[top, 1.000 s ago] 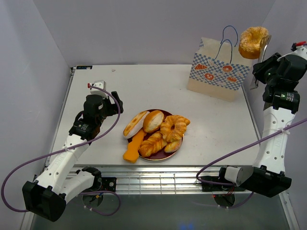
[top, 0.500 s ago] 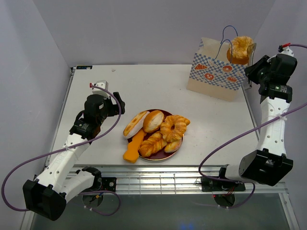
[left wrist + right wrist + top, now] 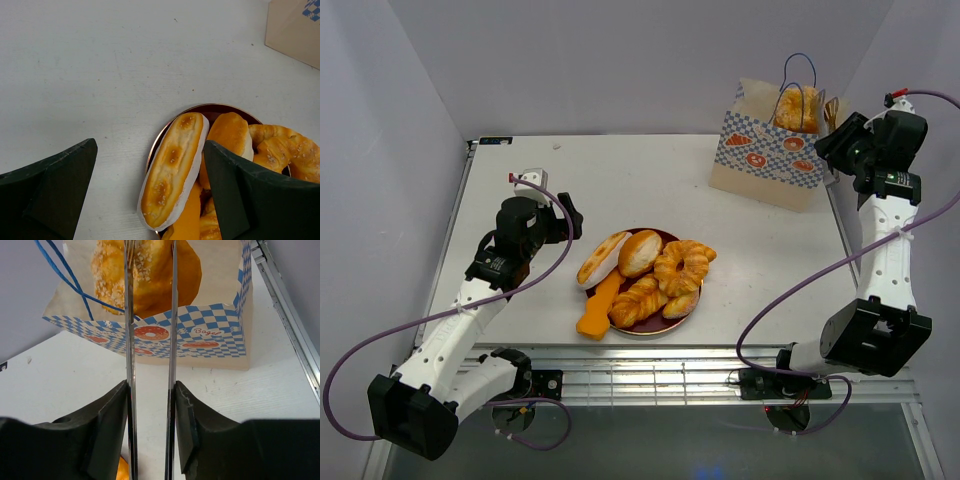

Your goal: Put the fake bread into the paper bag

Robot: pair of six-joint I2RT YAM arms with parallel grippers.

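The bun (image 3: 797, 108) has sunk to the paper bag (image 3: 760, 155) mouth; right pincer (image 3: 150, 388) clamps the tongs (image 3: 129, 340); left pincer (image 3: 150, 167) gapes wide, empty.

Bright, even, diffuse light from overhead in all three views. The white tabletop (image 3: 650, 180) is well exposed and not blown out. Shadows are soft and short: a faint one at the plate (image 3: 197, 107) rim ahead of the left claw (image 3: 150, 145), another beside the paper bag (image 3: 765, 160) ahead of the right claw (image 3: 150, 390). Small glossy highlights on the fake bread (image 3: 172, 170). Left claw fingers (image 3: 55, 185) are dark, blurred, detail lost. Metal tongs (image 3: 129, 340) in the right claw show bright mirror streaks. Right claw fingers are soft, the bag ahead sharp. Walls (image 3: 620, 60) are evenly lit purple-grey. The area below the tabletop's near edge is dim.
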